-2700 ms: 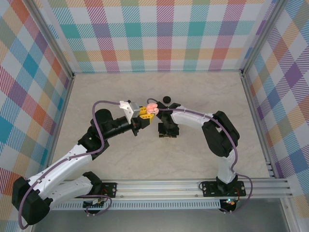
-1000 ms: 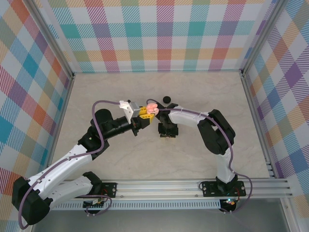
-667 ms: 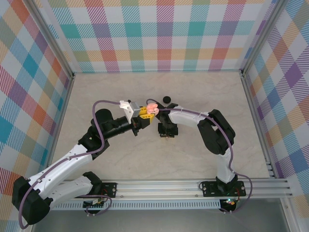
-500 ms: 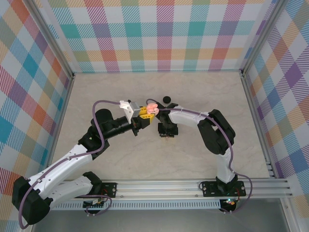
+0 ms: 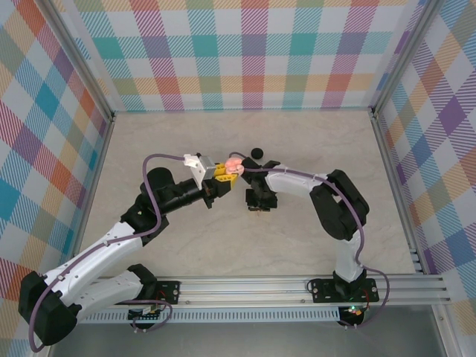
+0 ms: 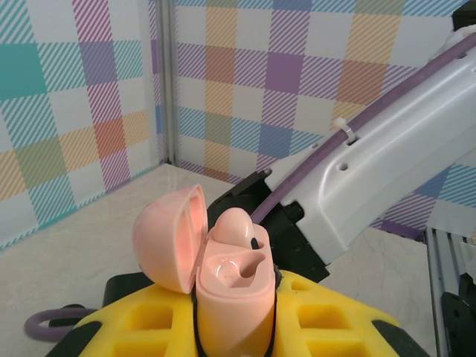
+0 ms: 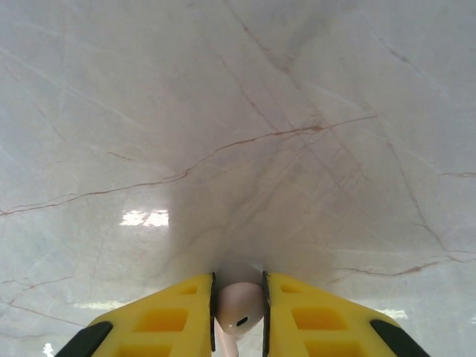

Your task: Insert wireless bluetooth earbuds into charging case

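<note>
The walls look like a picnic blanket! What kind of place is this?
Probably a robot test booth, not a home: checked panels in a metal frame wall in a marble-look table, and a left arm and a right arm are bolted to a rail at its near edge.

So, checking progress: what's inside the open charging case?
One pink earbud sits in the far well of the charging case; the near well looks empty. Its stem is hidden.

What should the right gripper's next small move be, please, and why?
Probably lift and carry toward the charging case. The right gripper is shut on a pale earbud near the table, while the left gripper holds the case open, one socket apparently empty.
</note>
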